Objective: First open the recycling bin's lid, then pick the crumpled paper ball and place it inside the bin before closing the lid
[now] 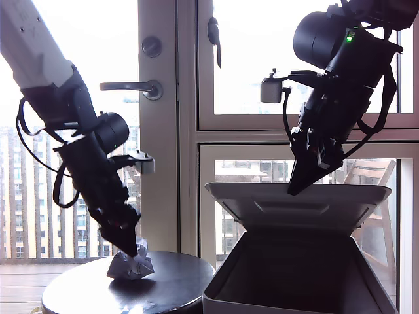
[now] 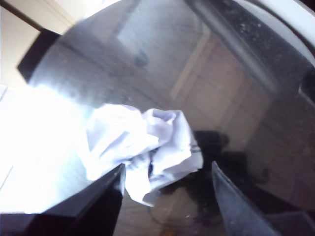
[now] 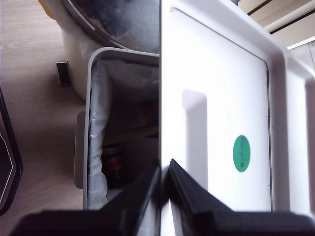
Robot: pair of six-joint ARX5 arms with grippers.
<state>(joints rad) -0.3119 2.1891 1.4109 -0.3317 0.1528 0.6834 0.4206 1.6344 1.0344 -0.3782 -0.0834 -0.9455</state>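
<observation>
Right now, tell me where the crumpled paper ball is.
The crumpled paper ball sits on the round table at the exterior view's left, between my first gripper's jaws.

Strong backlight from the windows (image 1: 294,59) in the exterior view: sky blown out, both my arms near silhouette. First wrist view has heavy glare washing out the table (image 2: 231,98) beside the paper ball (image 2: 142,147), everything soft. Second wrist view evenly lit, sharp.
</observation>
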